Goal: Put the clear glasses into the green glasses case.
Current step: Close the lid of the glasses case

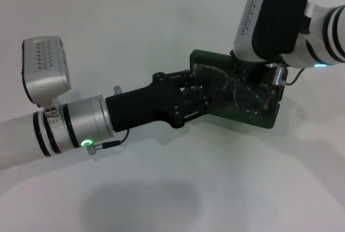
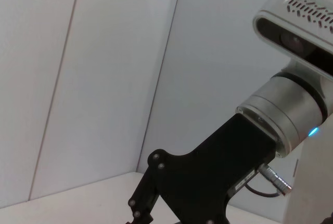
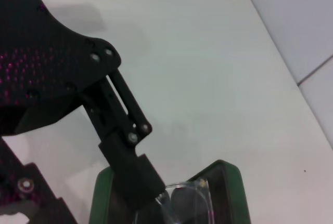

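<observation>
The green glasses case (image 1: 267,120) is held open above the table, right of its centre, and the clear glasses (image 1: 242,95) lie inside it. My left gripper (image 1: 204,98) reaches in from the left to the case's left end. It is closed on that end, and in the right wrist view one of its fingers (image 3: 132,174) touches the rim of a clear lens (image 3: 184,203) inside the case's green wall (image 3: 232,182). My right arm's wrist housing (image 1: 269,16) hangs over the far right part of the case and hides the gripper below it. The left wrist view shows that gripper's black body (image 2: 208,182) with its silver wrist housing and camera.
The case is held in the air above a white table (image 1: 161,189). A white panelled wall (image 2: 104,78) rises behind the table. Both arms crowd the space over the case.
</observation>
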`<state>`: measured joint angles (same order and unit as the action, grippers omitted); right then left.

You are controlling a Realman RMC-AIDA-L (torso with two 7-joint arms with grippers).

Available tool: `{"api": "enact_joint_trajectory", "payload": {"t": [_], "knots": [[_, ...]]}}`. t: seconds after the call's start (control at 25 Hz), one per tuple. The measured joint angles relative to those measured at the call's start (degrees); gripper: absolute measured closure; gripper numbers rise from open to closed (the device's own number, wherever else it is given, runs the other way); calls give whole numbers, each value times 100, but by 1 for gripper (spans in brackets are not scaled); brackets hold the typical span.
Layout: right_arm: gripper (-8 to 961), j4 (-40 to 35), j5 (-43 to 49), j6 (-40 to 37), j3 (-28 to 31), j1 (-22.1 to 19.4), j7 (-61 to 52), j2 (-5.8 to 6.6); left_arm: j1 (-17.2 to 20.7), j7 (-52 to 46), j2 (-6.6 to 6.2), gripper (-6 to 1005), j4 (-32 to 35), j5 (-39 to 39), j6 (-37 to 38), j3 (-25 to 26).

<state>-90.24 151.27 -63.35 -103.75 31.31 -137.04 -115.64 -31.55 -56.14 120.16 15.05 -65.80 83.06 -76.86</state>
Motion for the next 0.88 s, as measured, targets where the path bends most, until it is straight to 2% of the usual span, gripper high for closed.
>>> {"api": "enact_joint_trajectory", "payload": {"t": [0.28, 0.52, 0.64, 0.76, 0.88], "knots": [[727, 27, 1, -92, -20, 23, 13, -3, -4, 108, 15, 509, -28, 6, -20, 17], [691, -244, -24, -367, 45, -3, 237, -5, 6, 110, 16, 508, -28, 6, -86, 30], [673, -466, -92, -436, 176, -75, 248, -5, 61, 112, 13, 508, -31, 7, -91, 32], [655, -655, -338, -439, 507, -350, 252, -15, 88, 180, 14, 508, -53, 9, -99, 31], [524, -699, -773, -571, 846, -627, 260, -12, 151, 251, 18, 508, -56, 70, -104, 31]]}}
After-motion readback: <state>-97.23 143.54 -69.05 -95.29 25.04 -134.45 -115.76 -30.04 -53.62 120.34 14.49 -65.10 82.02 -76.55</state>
